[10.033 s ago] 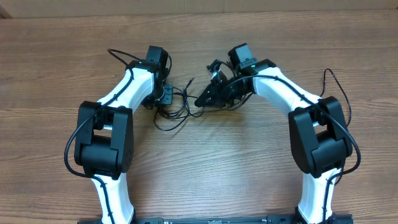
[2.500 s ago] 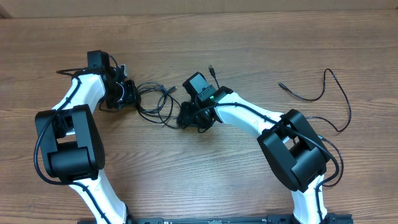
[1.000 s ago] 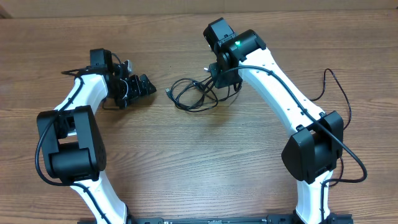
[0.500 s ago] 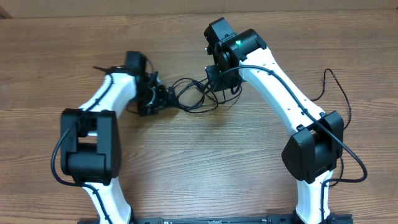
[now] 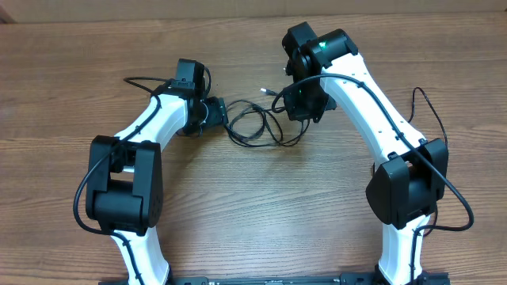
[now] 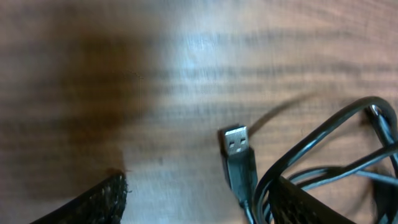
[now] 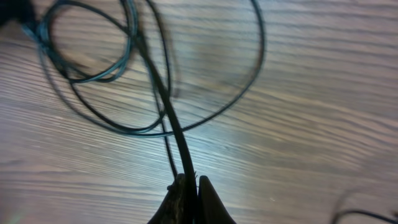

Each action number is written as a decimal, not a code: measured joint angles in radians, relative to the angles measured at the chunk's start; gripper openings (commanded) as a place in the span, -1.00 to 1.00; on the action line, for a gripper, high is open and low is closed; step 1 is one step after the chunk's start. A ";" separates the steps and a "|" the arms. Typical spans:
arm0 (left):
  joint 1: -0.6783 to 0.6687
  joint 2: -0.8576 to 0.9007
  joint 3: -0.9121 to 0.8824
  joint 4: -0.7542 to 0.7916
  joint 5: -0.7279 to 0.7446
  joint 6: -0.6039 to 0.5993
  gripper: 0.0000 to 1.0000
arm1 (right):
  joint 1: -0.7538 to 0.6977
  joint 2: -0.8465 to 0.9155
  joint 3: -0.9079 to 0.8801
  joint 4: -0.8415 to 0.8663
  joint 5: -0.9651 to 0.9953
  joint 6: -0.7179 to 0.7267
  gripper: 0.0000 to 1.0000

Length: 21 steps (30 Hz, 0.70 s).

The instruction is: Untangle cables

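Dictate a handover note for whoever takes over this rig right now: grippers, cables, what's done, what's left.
Left gripper: open, with a USB plug lying between its fingers, not gripped.
Right gripper: shut on one cable of the tangle.
Cables: overlapping loops on the table between the arms.
Done: one strand gripped.
Left: probably grip the plug end, draw the arms apart and separate the loops.

Looked matt and finely grained across the brown wooden table [image 5: 261, 206]; smooth, faintly glossy along the thin black plastic-sheathed cables [image 7: 165, 102]; shone as bare metal at the small silver USB plug [image 6: 236, 140].
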 measured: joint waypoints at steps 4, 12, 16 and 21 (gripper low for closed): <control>0.000 0.006 0.022 -0.062 -0.038 0.008 0.59 | 0.000 0.000 0.000 0.035 -0.084 0.000 -0.92; 0.002 0.032 0.223 -0.435 -0.151 0.010 0.69 | 0.000 0.000 0.000 0.039 -0.151 0.031 -0.92; 0.002 0.032 0.250 -0.458 -0.089 0.010 0.72 | 0.000 0.000 0.000 -0.007 -0.154 0.040 -0.93; 0.001 0.033 0.242 -0.466 -0.036 0.010 0.74 | 0.000 0.000 0.000 -0.111 -0.087 0.046 -0.93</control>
